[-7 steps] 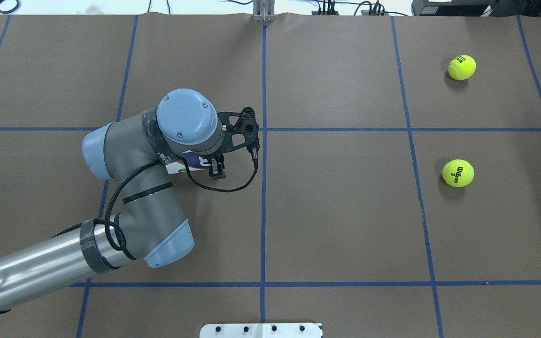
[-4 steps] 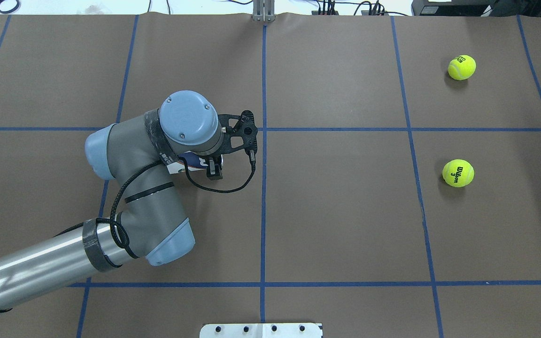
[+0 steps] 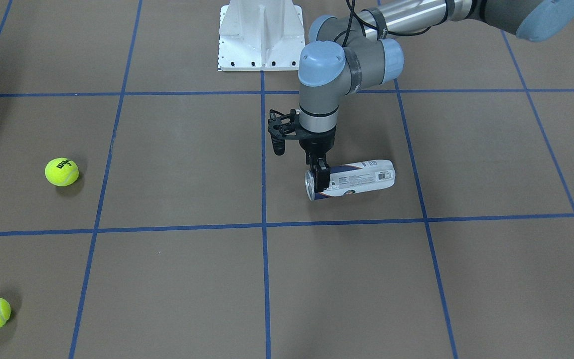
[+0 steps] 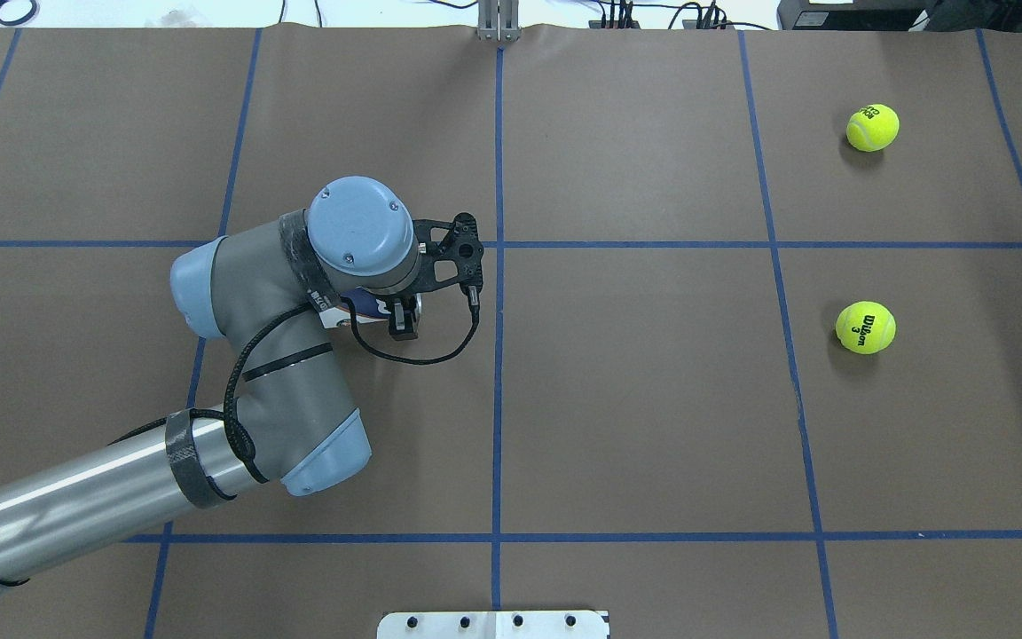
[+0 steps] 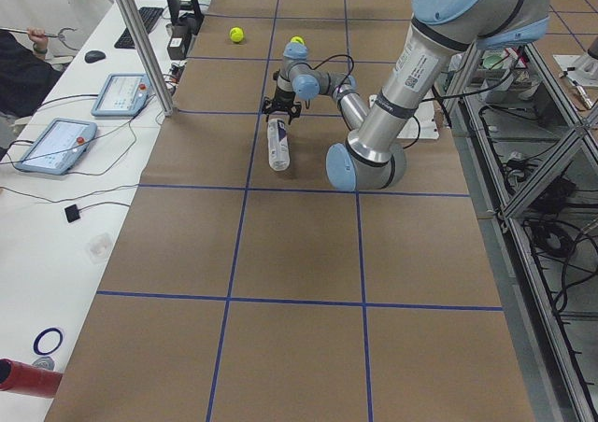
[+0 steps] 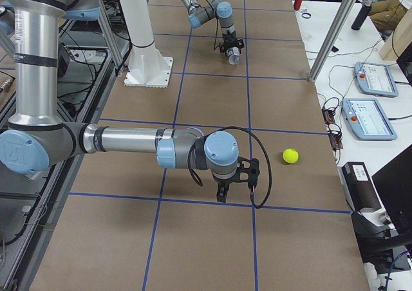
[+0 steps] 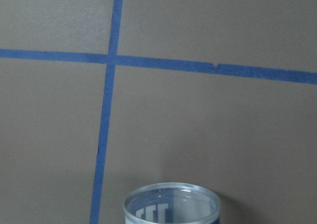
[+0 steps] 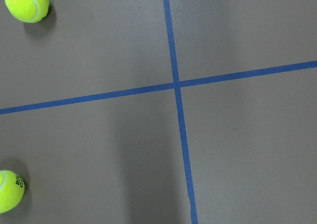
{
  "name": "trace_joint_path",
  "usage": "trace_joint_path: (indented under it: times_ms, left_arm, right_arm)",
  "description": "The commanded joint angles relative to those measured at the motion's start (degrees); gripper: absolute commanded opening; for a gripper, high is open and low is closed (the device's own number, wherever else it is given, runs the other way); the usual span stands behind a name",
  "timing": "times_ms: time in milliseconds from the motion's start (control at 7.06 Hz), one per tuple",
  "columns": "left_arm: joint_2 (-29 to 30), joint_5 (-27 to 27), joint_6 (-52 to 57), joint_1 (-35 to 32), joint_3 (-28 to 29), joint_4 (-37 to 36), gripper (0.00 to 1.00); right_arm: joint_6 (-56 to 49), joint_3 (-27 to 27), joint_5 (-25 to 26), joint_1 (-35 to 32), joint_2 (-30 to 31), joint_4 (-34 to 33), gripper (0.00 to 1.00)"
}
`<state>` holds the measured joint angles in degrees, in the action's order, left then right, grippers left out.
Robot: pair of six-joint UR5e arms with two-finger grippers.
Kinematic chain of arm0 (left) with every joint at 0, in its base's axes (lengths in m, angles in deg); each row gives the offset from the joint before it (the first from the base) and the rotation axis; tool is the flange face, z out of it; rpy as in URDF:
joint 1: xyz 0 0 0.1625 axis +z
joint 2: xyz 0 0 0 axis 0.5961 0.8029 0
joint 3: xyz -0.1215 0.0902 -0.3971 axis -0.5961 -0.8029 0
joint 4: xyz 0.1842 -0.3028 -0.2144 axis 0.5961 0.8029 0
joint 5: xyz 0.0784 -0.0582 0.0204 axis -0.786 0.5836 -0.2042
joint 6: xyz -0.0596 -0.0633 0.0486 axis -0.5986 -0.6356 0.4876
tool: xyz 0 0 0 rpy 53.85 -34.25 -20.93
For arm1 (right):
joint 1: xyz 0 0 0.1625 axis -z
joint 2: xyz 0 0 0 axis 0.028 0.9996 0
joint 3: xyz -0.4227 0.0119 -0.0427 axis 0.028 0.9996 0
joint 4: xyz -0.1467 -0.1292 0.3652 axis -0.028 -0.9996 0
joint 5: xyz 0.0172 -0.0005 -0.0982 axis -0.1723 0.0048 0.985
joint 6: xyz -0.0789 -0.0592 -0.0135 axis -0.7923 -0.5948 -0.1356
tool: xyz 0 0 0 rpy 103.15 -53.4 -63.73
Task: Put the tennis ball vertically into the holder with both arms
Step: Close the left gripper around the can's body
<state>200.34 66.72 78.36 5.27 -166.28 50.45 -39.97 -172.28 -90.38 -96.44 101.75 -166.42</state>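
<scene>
The holder (image 3: 361, 177) lies on its side left of the table's middle, its silver-rimmed open end toward the centre line. My left gripper (image 3: 319, 174) points down over that end, open. One finger (image 3: 322, 179) shows against the can's near side and the other is hidden behind it. From overhead the wrist covers most of the holder (image 4: 369, 306). The left wrist view shows its rim (image 7: 171, 206). Two yellow tennis balls (image 4: 865, 327) (image 4: 872, 127) rest far right. My right gripper (image 6: 222, 191) hangs high over bare table near one ball (image 6: 290, 155); I cannot tell its state.
The white pedestal base (image 3: 259, 35) stands at the robot's edge of the table. Blue tape lines grid the brown surface. Tablets and cables lie on the side benches (image 5: 56, 142), and a person's hand (image 5: 37, 37) shows there.
The left arm's wrist has sunk a little and shifted slightly right over the holder. The holder and both balls have not moved.
</scene>
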Motion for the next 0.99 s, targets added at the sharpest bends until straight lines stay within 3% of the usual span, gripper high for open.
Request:
trace_joint_path:
  times_ms: [0,850]
  left_arm:
    - [0.4,0.0,-0.4,0.1,1.3,1.3,0.94]
    - [1.1,-0.1,-0.3,1.1,2.5,1.5,0.94]
  right_arm:
    - [0.0,0.0,0.0,0.0,0.0,0.0,0.99]
    - [0.0,0.0,0.0,0.0,0.0,0.0,0.99]
